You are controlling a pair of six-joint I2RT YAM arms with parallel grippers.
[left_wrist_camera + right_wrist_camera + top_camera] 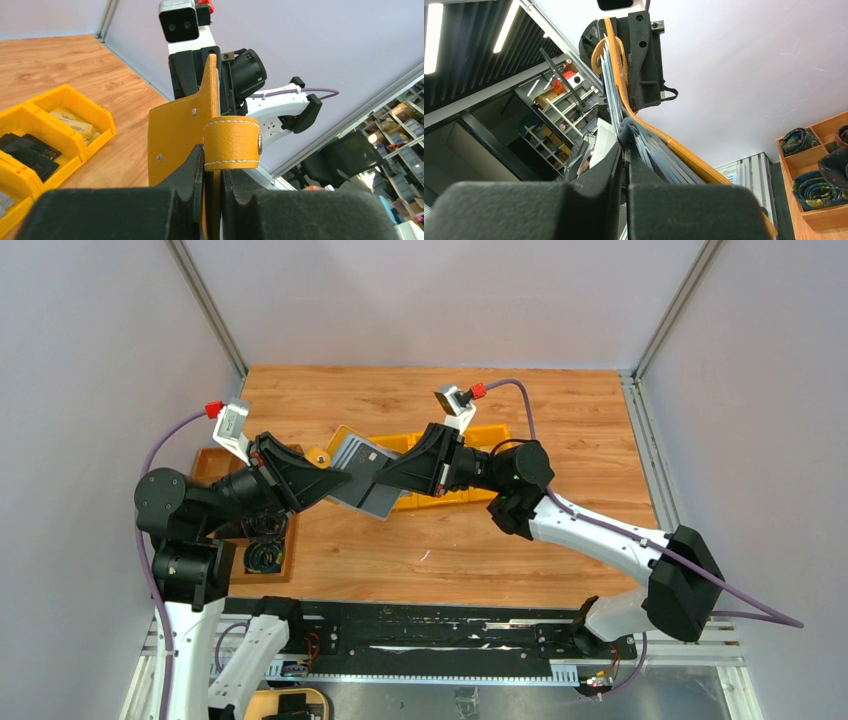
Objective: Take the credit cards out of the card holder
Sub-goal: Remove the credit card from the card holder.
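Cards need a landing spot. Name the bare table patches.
Bare table right of the yellow bins, out to its edge, and the near strip in front of them. Crowded: centre, under the card holder, and the brown tray at left.

Mustard-yellow card holder (366, 480) held open midair, grey lining up.
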